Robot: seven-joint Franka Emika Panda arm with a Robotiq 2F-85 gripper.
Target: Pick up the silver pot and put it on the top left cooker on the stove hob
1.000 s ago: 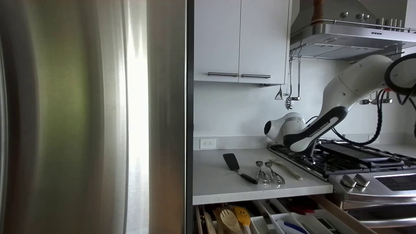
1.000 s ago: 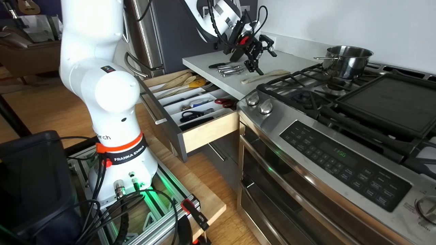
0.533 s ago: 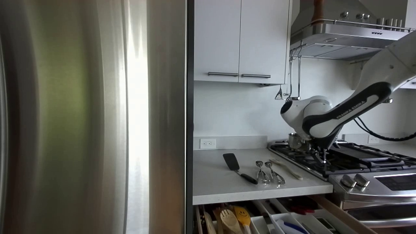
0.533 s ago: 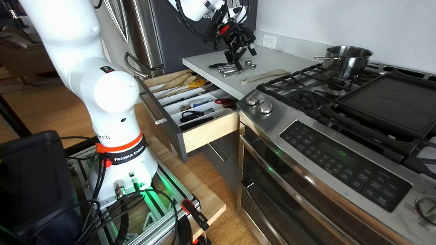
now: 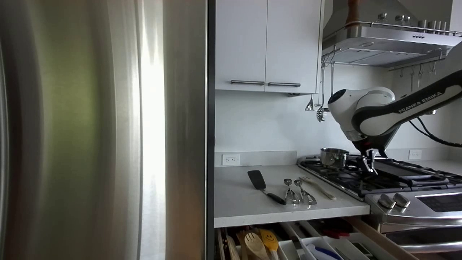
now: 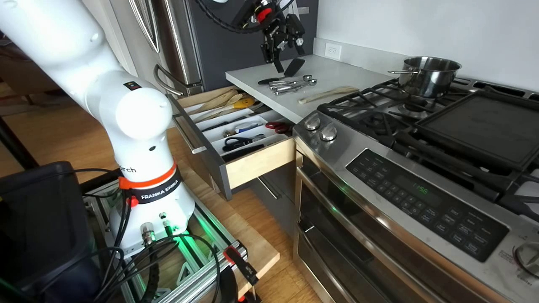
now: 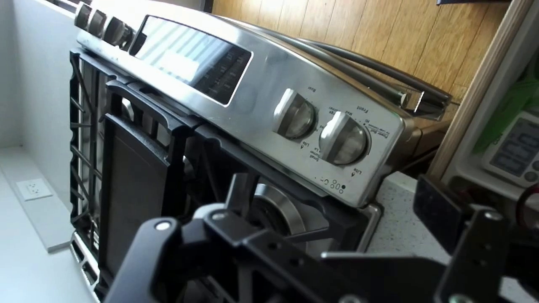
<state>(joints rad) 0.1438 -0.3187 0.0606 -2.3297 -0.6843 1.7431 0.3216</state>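
Observation:
The silver pot point(image 6: 430, 82) stands upright on the top left cooker point(image 6: 414, 108), at the back of the stove hob point(image 6: 461, 170). Its handle points towards the counter. The pot also shows in an exterior view point(image 5: 332, 157). My gripper point(image 6: 289, 59) is open and empty, in the air, apart from the pot. It also shows in an exterior view point(image 5: 371, 162). In the wrist view my spread fingers point(image 7: 340, 202) frame the hob's front corner and bare counter. The pot is out of sight there.
A black spatula point(image 5: 256, 180), metal scoops point(image 5: 291, 195) and a wooden utensil point(image 6: 328, 94) lie on the counter point(image 5: 245, 207). Below, an open drawer point(image 6: 261, 164) of utensils juts out. A griddle point(image 6: 484, 126) covers the hob's middle. A range hood point(image 5: 389, 41) hangs above.
My gripper has risen and moved farther from the pot. In an exterior view the arm hid the pot a second ago; now it shows. The pot has not moved.

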